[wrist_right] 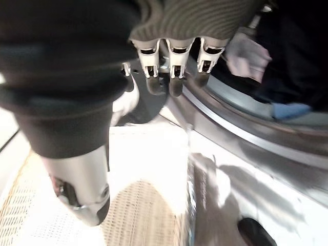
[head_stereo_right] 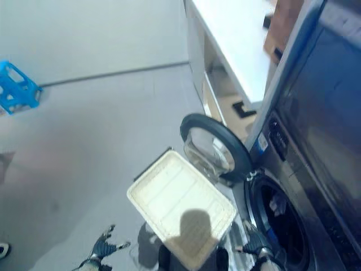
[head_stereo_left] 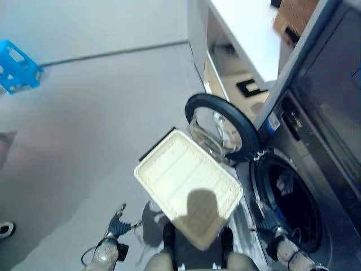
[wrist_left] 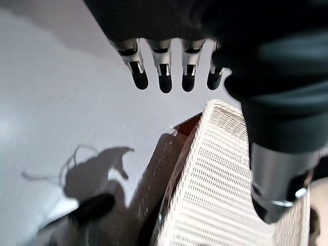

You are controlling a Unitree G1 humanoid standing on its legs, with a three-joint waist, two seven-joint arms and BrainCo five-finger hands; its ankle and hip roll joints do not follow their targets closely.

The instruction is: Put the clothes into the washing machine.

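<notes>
Head-camera and wrist views of the loading station. The cream rectangular plastic laundry basket [head_stereo_left: 189,186] rests on a dark stand directly before the robot and holds no clothes; its mesh bottom is bare. The clothes [wrist_right: 248,56], pale and dark pieces with a blue one among them, lie inside the dark round drum opening of the grey front-loading washing machine [head_stereo_left: 293,203], judged to be the whole load. The round black-rimmed glass door [head_stereo_left: 223,130] stands swung open, just beside the basket's far corner. The left hand [head_stereo_left: 115,228] hangs over the floor beside the basket, fingers [wrist_left: 164,77] straight and apart, holding nothing. The right hand [head_stereo_left: 271,223] is at the lower rim of the drum opening, fingers [wrist_right: 171,69] straight and empty.

Risks, as judgement: a garment near the rim could slip back out over the lip, or be caught in the seal if the door is shut; the right hand, so close to the rim, could snag cloth; the basket stands near the door's swing and may obstruct closing

A blue plastic stool [head_stereo_left: 17,66] stands well apart
</notes>
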